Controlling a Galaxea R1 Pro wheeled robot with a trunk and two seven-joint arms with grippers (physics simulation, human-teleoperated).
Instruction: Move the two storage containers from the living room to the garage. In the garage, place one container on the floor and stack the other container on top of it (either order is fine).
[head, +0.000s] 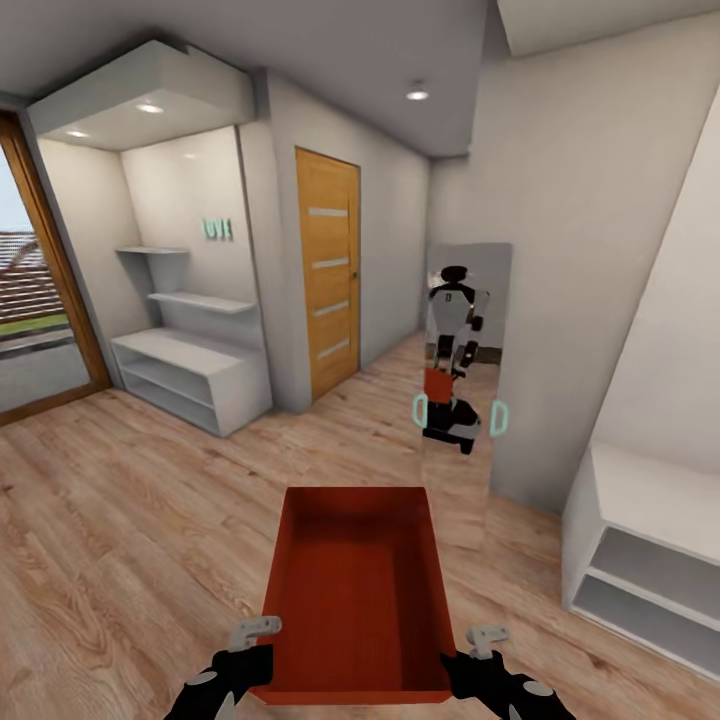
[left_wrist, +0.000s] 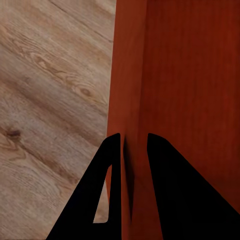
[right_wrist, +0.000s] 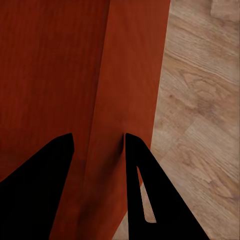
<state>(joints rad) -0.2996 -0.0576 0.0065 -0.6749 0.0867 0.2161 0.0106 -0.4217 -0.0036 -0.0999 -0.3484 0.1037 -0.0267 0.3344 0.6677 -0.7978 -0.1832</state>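
Observation:
One orange-red storage container (head: 355, 590) hangs open-topped and empty just in front of me, held above light wood plank flooring (head: 130, 520). My left gripper (head: 255, 640) is shut on the container's left wall (left_wrist: 127, 75), one finger on each side of it. My right gripper (head: 480, 645) is shut on the right wall (right_wrist: 130, 70) the same way. The left wrist view shows the left gripper (left_wrist: 134, 150) straddling the rim, and the right wrist view shows the right gripper (right_wrist: 99, 145) doing likewise. The second container is out of view.
A tall mirror (head: 465, 330) ahead reflects me and the bin. An orange-brown wooden door (head: 328, 270) stands shut at the left of a corridor. White shelf units sit at left (head: 190, 375) and right (head: 650, 560). A glass door (head: 30, 320) is far left.

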